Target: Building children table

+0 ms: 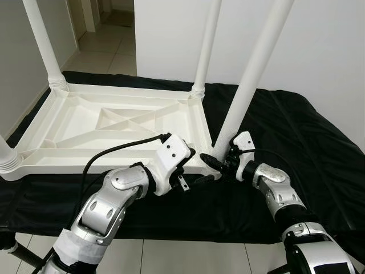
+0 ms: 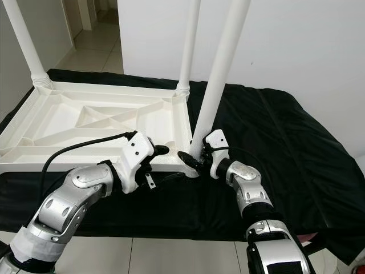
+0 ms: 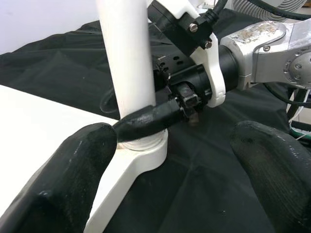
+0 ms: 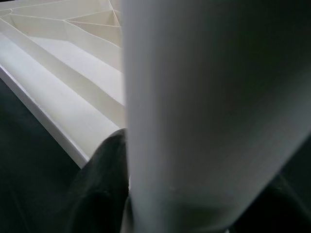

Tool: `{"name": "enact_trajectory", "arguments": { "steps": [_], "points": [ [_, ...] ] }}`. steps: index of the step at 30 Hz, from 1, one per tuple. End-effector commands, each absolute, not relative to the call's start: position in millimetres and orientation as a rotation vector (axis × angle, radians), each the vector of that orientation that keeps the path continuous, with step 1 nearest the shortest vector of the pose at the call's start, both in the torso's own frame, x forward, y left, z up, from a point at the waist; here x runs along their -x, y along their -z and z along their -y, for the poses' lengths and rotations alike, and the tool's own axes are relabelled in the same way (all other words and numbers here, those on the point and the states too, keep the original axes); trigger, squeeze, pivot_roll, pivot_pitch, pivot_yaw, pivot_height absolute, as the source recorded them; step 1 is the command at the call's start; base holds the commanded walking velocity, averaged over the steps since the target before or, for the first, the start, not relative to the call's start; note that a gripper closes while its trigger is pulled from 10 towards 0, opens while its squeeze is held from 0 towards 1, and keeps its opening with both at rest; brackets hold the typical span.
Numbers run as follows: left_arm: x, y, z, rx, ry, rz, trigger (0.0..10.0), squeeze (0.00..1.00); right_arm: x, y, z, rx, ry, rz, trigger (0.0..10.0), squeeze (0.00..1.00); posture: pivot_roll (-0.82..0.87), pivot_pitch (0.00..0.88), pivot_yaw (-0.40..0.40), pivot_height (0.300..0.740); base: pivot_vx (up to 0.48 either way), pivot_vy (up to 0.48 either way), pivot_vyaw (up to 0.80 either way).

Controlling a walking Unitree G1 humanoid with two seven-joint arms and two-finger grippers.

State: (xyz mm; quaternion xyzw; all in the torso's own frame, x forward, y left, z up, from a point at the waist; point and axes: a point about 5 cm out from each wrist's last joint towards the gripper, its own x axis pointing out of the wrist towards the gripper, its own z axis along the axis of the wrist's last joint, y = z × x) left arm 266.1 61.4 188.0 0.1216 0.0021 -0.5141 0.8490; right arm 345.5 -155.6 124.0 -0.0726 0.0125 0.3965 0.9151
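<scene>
Tabletop (image 1: 108, 128): white, ribbed underside facing up, lying upside down on the black cloth; fills the left half and centre of the head view.
Black cloth (image 1: 296, 148): spread under the tabletop, running off to the right edge of the frame.
Standing legs: one white leg upper left (image 1: 43, 40), one at the far corner, upper centre (image 1: 206, 45), each upright in its corner socket; a further socket collar cut by the left edge (image 1: 7, 160).
Near leg (image 1: 255, 71): white tube, tilted, rising from the tabletop's near right corner towards the top right of the frame; foot seated at the corner socket (image 3: 141, 150).
Right gripper (image 1: 219, 162): lower centre right, clamped round the near leg just above the socket; one black finger (image 3: 146, 121) wrapped across the tube in the left wrist view.
Left gripper (image 1: 197, 180): lower centre, just beside the same corner, fingers spread and holding nothing; one padded fingertip (image 3: 68, 170) near the tabletop edge, the other over the cloth.
Floor (image 1: 108, 51): pale tiles, upper left, beyond the table.
Wall (image 1: 319, 45): white, upper right.
</scene>
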Motion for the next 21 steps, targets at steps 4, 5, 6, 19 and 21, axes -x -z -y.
{"name": "enact_trajectory", "arguments": {
  "steps": [4,5,6,19,21],
  "points": [
    [-264.3,-188.1,-57.8,-0.259,1.089,-0.009,10.0,0.00,-340.7,-109.9,154.6,0.152,-0.835,-0.084,0.0,0.00,0.04,0.000,-0.060,0.740,0.000,0.000,0.00],
    [-264.7,-188.7,-57.2,-0.260,1.092,-0.007,10.0,0.00,-340.2,-109.1,155.7,0.148,-0.829,-0.085,0.0,0.00,0.04,0.000,-0.059,0.740,0.000,0.000,0.00],
    [-265.0,-189.4,-56.7,-0.259,1.095,-0.005,10.0,0.00,-339.7,-108.8,156.4,0.144,-0.822,-0.083,0.0,0.00,0.04,0.000,-0.059,0.740,0.000,0.000,0.00],
    [-265.0,-188.3,-56.9,-0.255,1.090,-0.009,10.0,0.00,-344.2,-116.7,147.8,0.063,-0.603,-0.045,10.0,0.00,0.04,0.000,-0.069,0.740,0.000,0.000,0.00],
    [-264.6,-187.8,-56.6,-0.251,1.086,-0.009,10.0,0.00,-339.8,-121.3,137.7,0.046,-0.513,-0.021,10.0,0.00,0.04,0.000,-0.073,0.740,0.000,0.000,0.00]
  ]
}}
